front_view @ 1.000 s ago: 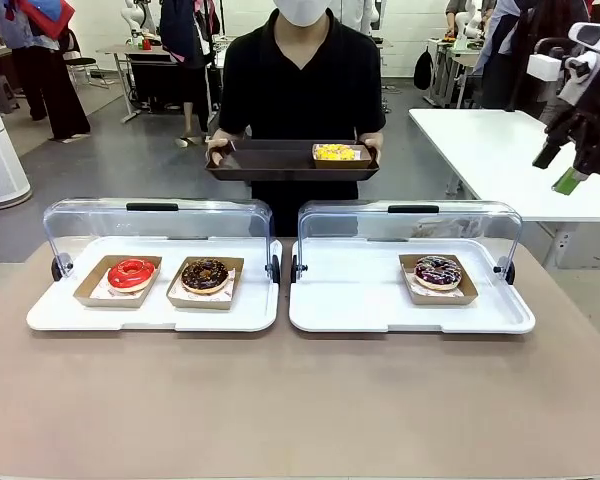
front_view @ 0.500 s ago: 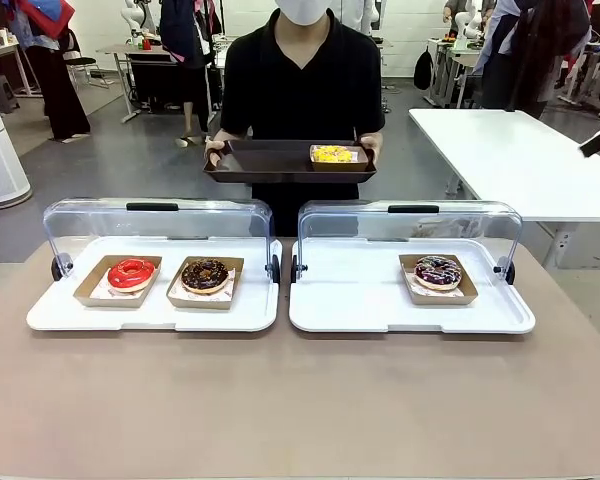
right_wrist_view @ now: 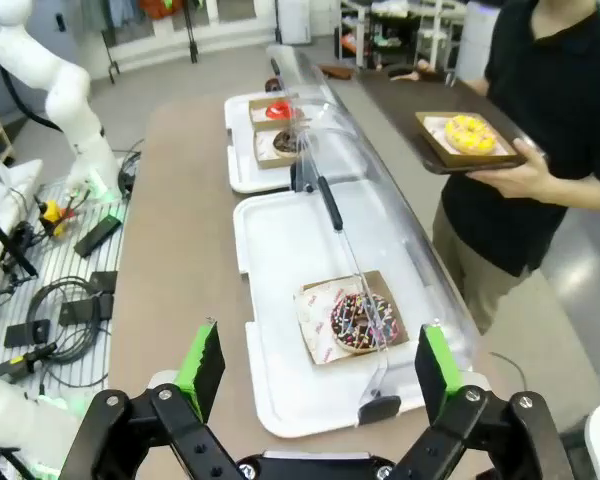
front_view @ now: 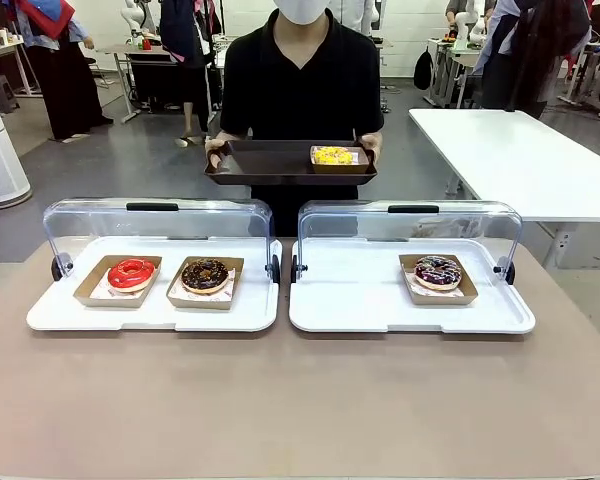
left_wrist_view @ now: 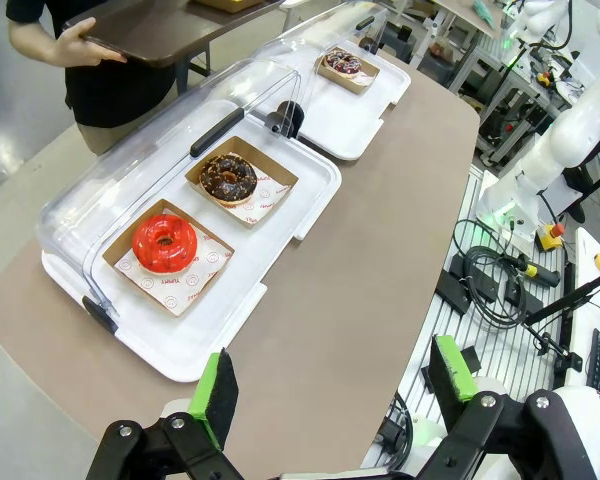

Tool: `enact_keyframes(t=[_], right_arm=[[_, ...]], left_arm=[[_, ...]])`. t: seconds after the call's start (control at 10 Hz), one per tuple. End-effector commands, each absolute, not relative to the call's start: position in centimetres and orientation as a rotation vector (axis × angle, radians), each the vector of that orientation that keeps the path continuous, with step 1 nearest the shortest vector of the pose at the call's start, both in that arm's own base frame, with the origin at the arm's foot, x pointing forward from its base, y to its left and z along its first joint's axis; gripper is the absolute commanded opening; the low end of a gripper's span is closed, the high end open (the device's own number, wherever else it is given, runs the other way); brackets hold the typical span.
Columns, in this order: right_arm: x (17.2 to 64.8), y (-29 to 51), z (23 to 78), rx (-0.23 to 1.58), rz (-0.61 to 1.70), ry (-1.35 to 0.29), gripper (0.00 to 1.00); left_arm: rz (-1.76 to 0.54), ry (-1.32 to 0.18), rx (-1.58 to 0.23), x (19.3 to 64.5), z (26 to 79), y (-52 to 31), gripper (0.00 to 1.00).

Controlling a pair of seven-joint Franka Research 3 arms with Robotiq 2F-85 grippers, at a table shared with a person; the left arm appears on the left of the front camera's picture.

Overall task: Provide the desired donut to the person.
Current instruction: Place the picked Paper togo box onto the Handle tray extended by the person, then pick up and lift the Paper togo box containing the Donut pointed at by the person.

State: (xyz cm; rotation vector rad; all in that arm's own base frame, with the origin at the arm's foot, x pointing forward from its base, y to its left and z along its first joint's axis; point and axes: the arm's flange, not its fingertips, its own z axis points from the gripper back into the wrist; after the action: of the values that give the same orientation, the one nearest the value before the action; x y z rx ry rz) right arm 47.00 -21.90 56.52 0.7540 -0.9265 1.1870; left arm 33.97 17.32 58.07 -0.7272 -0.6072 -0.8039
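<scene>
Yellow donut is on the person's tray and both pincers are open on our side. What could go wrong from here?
1. The yellow donut in its box sits at one end of the brown tray that the person holds in the air; a tilt might slide it off.
2. The clear lids stand open on the person's side of the white trays; if the right pincer or left pincer reaches across, it could clip one.
</scene>
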Motion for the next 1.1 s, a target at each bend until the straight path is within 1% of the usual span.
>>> enact_keyframes(t=[0.0,0.3,0.5,1.0], right_arm=[[46.6,-21.5,54.0,0.689,1.228,-0.912,1.0],[45.6,-20.5,52.0,0.669,1.243,-0.879,1.0],[46.7,-21.3,52.2,0.699,1.231,-0.877,1.0],[46.7,-21.3,52.2,0.699,1.231,-0.877,1.0]], left_arm=[[-0.809,-0.613,-0.73,33.9,58.1,17.3,1.0],[-0.809,-0.613,-0.73,33.9,58.1,17.3,1.0],[-0.809,-0.613,-0.73,33.9,58.1,17.3,1.0],[-0.809,-0.613,-0.73,33.9,58.1,17.3,1.0]])
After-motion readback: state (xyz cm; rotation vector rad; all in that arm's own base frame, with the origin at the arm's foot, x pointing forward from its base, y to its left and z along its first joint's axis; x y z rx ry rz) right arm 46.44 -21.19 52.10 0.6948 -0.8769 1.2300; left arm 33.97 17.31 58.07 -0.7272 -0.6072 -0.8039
